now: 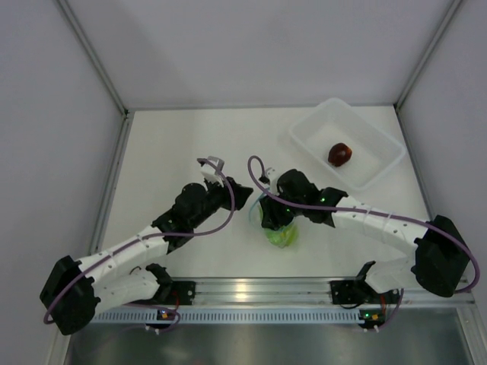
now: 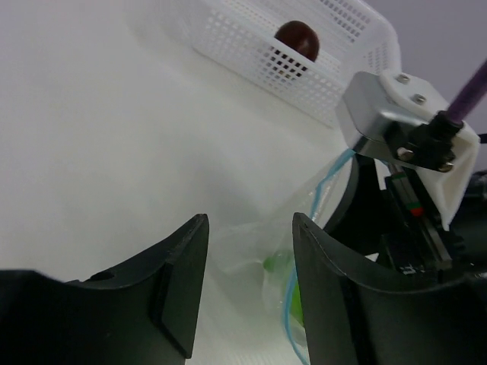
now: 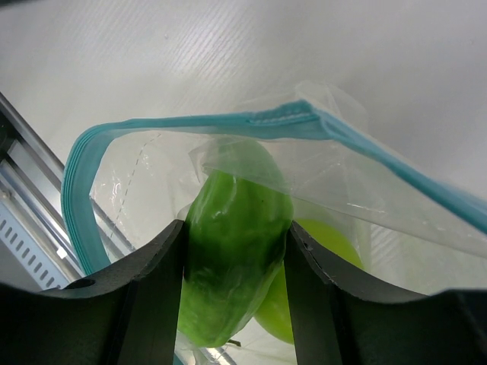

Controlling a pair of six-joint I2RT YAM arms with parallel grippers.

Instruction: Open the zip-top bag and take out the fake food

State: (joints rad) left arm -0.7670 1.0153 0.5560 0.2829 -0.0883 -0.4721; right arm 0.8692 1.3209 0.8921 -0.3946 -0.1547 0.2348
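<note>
Two robot arms meet at the middle of a white table [image 1: 175, 144] inside a booth of plain grey walls [image 1: 251, 46] framed by slanting aluminium posts [image 1: 91, 53]. A silver rail [image 1: 251, 291] runs along the near edge, where both arm bases are bolted.

The zip-top bag [image 1: 281, 232] is held up over the table between the arms, a little right of centre and well apart from the tray [image 1: 312, 118] in the far right corner. Its teal zipper strip [image 3: 228, 122] stands parted in a wide loop.

The right gripper [image 3: 236, 232] is clamped on the long green fruit [image 3: 228, 274] at the bag's mouth, both fingers pressed against its sides. Whether plastic film lies between fingers and fruit cannot be told. A yellow-green apple [image 3: 327, 243] sits just behind that fruit, inside the bag.

The left gripper [image 2: 249, 236] hangs just to the left of the bag with its jaws spread apart and nothing pinched between them. Clear film and a sliver of green show beyond the gap.

The dark red fruit [image 1: 340, 153] rests alone in the tray, whose side wall shows as perforated mesh in the left wrist view.
</note>
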